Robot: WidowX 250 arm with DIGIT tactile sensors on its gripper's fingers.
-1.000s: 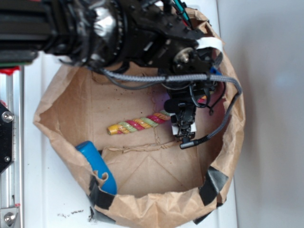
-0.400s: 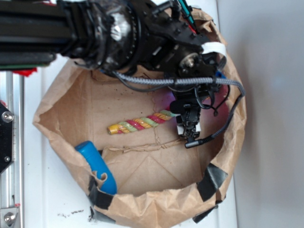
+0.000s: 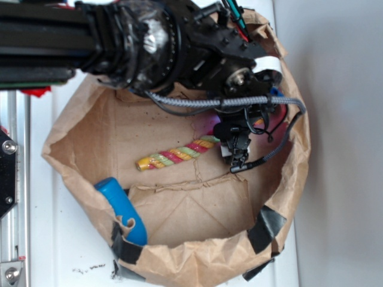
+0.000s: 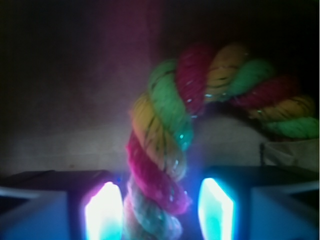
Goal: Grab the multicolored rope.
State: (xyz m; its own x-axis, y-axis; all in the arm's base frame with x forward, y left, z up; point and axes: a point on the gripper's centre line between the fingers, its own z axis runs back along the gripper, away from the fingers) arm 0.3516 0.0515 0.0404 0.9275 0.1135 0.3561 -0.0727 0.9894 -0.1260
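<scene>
**Gripper Straddling One End of the Multicolored Rope Inside the Paper Bag**

The multicolored rope [image 3: 176, 153] lay on the floor of the brown paper bag [image 3: 179, 263], roughly at its centre, running from a yellow-tipped end toward the bag's left side up to its other end near the bag's right wall. That right-hand end sat under the gripper [image 3: 233, 149], which hung from the black arm [image 3: 119, 42] reaching in over the bag's upper rim.

In the wrist view, the rope [image 4: 165, 150] rose between the two lit finger pads [image 4: 103, 210], then curled to the right across the top of the frame in red, yellow and green strands. The pads stood apart with the rope between them; a narrow gap showed on the right side of the rope, while contact on the left side could not be determined through the glare. The jaws were therefore recorded as spread around the rope, not pressed onto it.

A grey braided cable [image 3: 197, 103] crossed from the arm to the gripper above the bag's floor. A blue plastic handle [image 3: 122, 209] leaned against the bag's lower-left wall, well apart from the rope. Black tape patches [image 3: 266, 228] were noted on the bag's lower rim. The bag stood on a white surface [image 3: 66, 251], with a metal rail [image 3: 13, 179] beyond the bag's left side.
</scene>
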